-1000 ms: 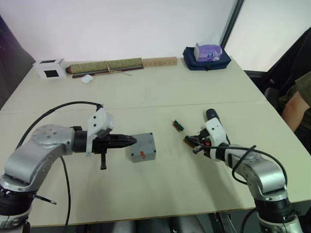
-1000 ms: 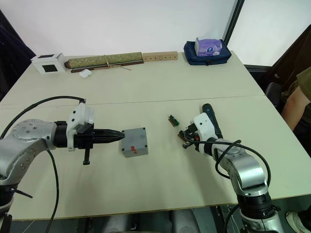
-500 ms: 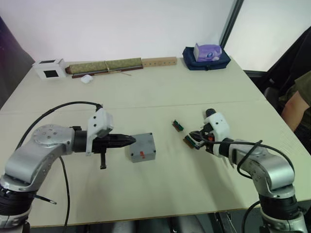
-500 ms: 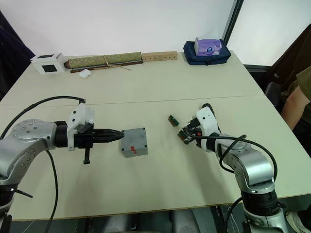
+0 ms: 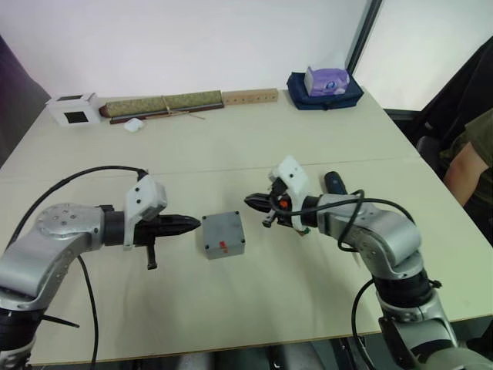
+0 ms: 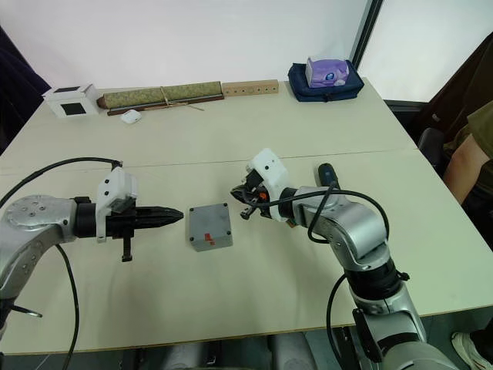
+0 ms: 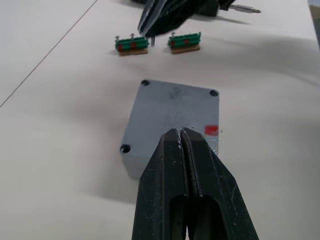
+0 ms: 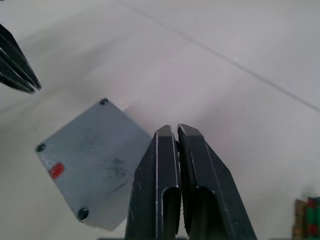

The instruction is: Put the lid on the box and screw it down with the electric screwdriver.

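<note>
The grey box (image 5: 226,247) stands mid-table with a red patch on its near side. The flat grey lid (image 7: 172,107), with screw holes at its corners, lies on top of it. My left gripper (image 5: 197,223) is shut and empty, pointing at the box's left side with its tip just short of it. Also shut and empty, my right gripper (image 5: 249,202) hovers just off the box's far right corner. The black electric screwdriver (image 5: 333,183) lies on the table behind my right forearm, and its metal bit (image 7: 245,8) shows in the left wrist view.
Two small green circuit boards (image 7: 131,44) (image 7: 185,41) lie to the right of the box, under my right gripper. Along the far edge stand a white cube (image 5: 69,109), a long green roll (image 5: 166,102), a wooden block (image 5: 250,96) and a blue bag (image 5: 325,86). A person (image 5: 471,158) sits at the right.
My right gripper has swung left from the green boards to just off the box's far right corner. My left gripper's tip has drawn back slightly from the box. The camera has shifted.
</note>
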You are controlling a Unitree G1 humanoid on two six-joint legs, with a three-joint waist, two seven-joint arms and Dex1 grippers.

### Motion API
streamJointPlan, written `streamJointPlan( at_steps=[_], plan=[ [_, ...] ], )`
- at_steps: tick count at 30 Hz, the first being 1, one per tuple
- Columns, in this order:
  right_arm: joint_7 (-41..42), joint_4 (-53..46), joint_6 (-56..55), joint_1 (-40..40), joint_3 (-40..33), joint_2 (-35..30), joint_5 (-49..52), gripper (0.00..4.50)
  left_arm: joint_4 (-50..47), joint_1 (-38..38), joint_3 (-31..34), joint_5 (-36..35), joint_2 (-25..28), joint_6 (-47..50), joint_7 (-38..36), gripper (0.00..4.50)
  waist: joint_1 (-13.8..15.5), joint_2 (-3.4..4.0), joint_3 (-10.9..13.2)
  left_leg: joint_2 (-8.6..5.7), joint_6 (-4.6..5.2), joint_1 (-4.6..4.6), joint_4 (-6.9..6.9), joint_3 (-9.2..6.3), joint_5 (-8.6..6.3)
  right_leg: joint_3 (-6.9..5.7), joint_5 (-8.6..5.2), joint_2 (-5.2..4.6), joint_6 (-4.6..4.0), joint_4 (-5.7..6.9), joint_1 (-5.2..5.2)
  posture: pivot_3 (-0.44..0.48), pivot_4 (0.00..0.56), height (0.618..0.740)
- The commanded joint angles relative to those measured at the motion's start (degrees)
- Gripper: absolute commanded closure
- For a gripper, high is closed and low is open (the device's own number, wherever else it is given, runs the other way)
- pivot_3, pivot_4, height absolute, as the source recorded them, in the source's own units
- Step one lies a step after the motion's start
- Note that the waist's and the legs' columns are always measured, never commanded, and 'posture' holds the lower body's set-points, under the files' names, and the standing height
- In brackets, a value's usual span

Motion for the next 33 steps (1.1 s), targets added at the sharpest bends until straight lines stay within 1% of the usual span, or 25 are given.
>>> streamJointPlan(
  at_steps=[1,3,10,21,33],
  plan=[
    [0.6,1.1,-3.2,-2.4,1.1,1.6,-0.7,4.45,-2.7,0.8,2.1,-0.6,0.4,-0.4,1.0,4.5,-0.2,-0.01,0.0,-0.02,0.0,-0.26,0.09,0.0,0.0,0.0,0.03,0.0,0.04,0.05,-0.27,0.0,0.15,0.74],
    [1.3,1.6,-4.0,-2.4,2.2,2.0,-0.9,4.45,-3.1,1.2,2.2,-0.7,0.3,-0.4,1.5,4.5,-0.2,-0.01,0.0,-0.01,0.0,-0.44,0.18,-0.03,0.0,-0.02,0.04,0.04,0.05,0.13,-0.46,0.0,0.15,0.74],
    [2.4,2.2,-5.3,-2.2,4.3,2.2,-1.5,4.45,-3.8,1.8,1.9,-1.0,0.1,-0.1,2.6,4.5,-0.3,0.0,0.0,0.0,0.0,-0.42,0.18,-0.08,0.0,-0.05,0.04,0.08,0.04,0.17,-0.46,0.0,0.15,0.74],
    [3.4,1.7,-4.7,-2.4,4.9,2.3,-1.3,4.45,-4.3,2.0,1.7,-1.7,0.2,0.1,3.3,4.5,-0.3,0.0,0.0,0.0,0.0,-0.42,0.18,-0.08,0.0,-0.05,0.04,0.09,0.04,0.17,-0.45,0.0,0.15,0.74],
    [4.0,4.0,-6.8,-2.2,6.6,2.1,-3.7,4.45,-4.3,1.9,1.4,-1.5,0.4,0.2,3.8,4.5,-0.3,0.0,0.0,-0.01,0.0,-0.42,0.18,-0.08,0.0,-0.06,0.04,0.09,0.04,0.18,-0.45,0.0,0.15,0.74]
  ],
)
